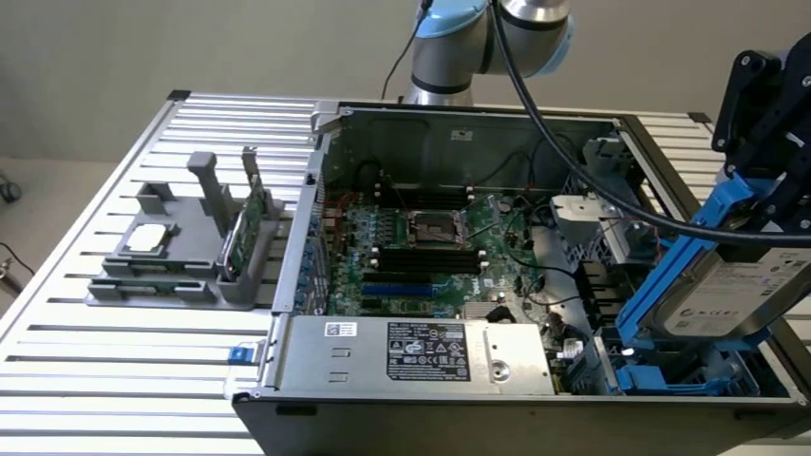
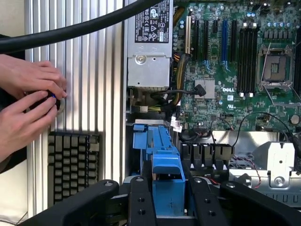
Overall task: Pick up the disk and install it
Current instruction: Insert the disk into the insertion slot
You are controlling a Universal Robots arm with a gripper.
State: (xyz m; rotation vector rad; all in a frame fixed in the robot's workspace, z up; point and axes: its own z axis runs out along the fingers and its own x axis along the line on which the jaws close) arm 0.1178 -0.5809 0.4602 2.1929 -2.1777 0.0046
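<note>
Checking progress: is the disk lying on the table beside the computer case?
No, the gripper holds the disk up above the case.

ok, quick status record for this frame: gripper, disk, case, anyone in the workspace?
gripper: shut on the disk, clamping its blue carrier frame
disk: held on edge, tilted, above the drive bay at the exterior view's right; not seated
case: open, motherboard exposed
person: hands on the slatted table, around a small dark object

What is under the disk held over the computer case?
Below the disk, clamped in the gripper, a blue drive bay bracket shows at the case's edge. The disk covers the bay floor directly beneath it.
</note>
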